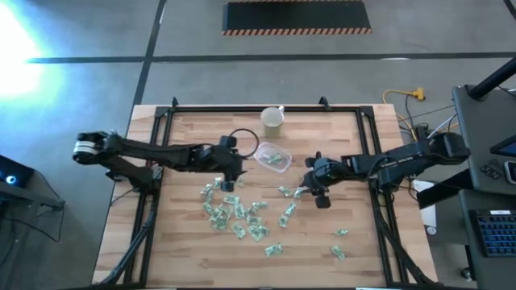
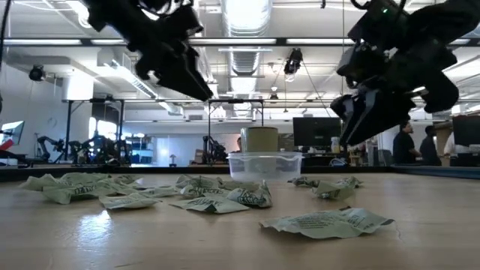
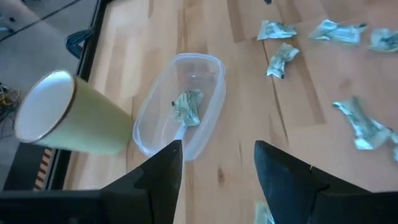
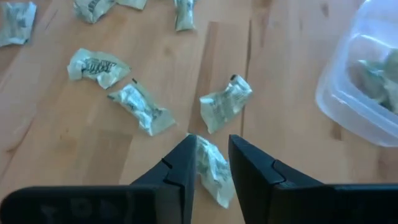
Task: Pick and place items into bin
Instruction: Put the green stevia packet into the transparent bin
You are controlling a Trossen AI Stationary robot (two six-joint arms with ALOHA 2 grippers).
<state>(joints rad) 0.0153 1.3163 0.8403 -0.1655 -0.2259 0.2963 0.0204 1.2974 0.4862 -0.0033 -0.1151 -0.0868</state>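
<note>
Several pale-green-and-white packets [image 1: 234,211] lie scattered flat on the wooden table. The clear bin [image 1: 272,159] stands near the table's far middle with a packet [image 3: 188,107] lying on its floor. My left gripper [image 3: 217,146] hangs open and empty above the table, just left of the bin. My right gripper [image 4: 211,140] hovers to the right of the bin, slanting down, its fingers a little apart. One packet [image 4: 214,171] lies on the table below the gap. In the low view the right gripper [image 2: 349,135] is clear of the table.
A pale cream cup [image 1: 272,119] stands beyond the bin near the far edge. A black loop of cable [image 1: 244,143] hangs off the left gripper, left of the bin. More packets [image 1: 339,251] lie toward the near right. A black frame [image 1: 242,109] borders the table.
</note>
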